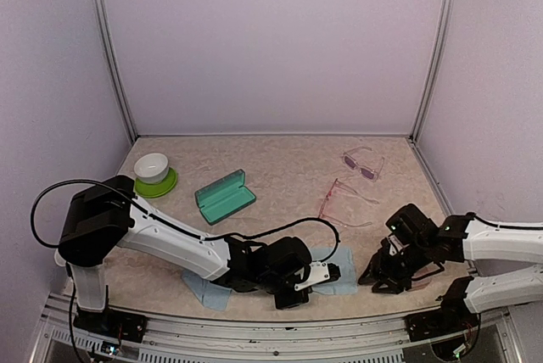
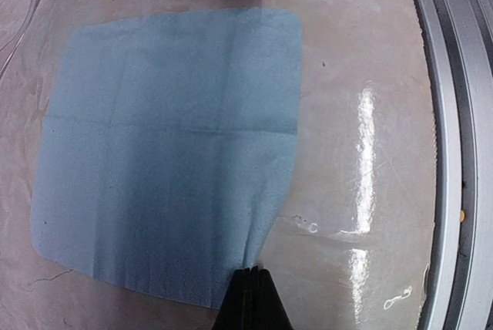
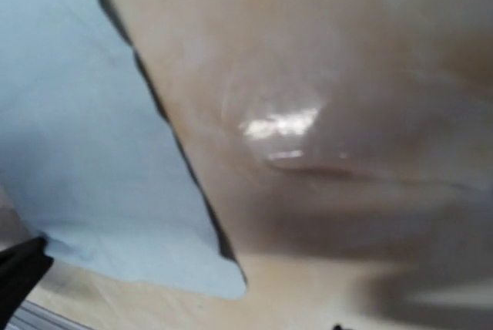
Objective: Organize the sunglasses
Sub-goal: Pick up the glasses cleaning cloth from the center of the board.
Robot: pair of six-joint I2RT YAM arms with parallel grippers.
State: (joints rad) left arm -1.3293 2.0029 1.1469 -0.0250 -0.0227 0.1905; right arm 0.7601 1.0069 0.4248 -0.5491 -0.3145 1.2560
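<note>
Two pairs of sunglasses lie at the back right of the table. The pale pair with purplish lenses (image 1: 362, 164) is farther back, and the thin pink-red pair (image 1: 344, 203) lies in front of it with its arms spread. My left gripper (image 1: 333, 272) (image 2: 253, 274) is shut on the near edge of a light-blue cloth (image 1: 343, 263) (image 2: 169, 153), which puckers at the fingertips. My right gripper (image 1: 380, 281) hovers low just right of that cloth (image 3: 85, 153), fingers apart with nothing between them. Its wrist view is blurred.
An open teal case (image 1: 225, 195) sits left of centre. A white bowl on a green plate (image 1: 154, 174) stands at the back left. A second light-blue cloth (image 1: 208, 289) lies under the left arm. The metal rail (image 2: 454, 153) runs along the near edge.
</note>
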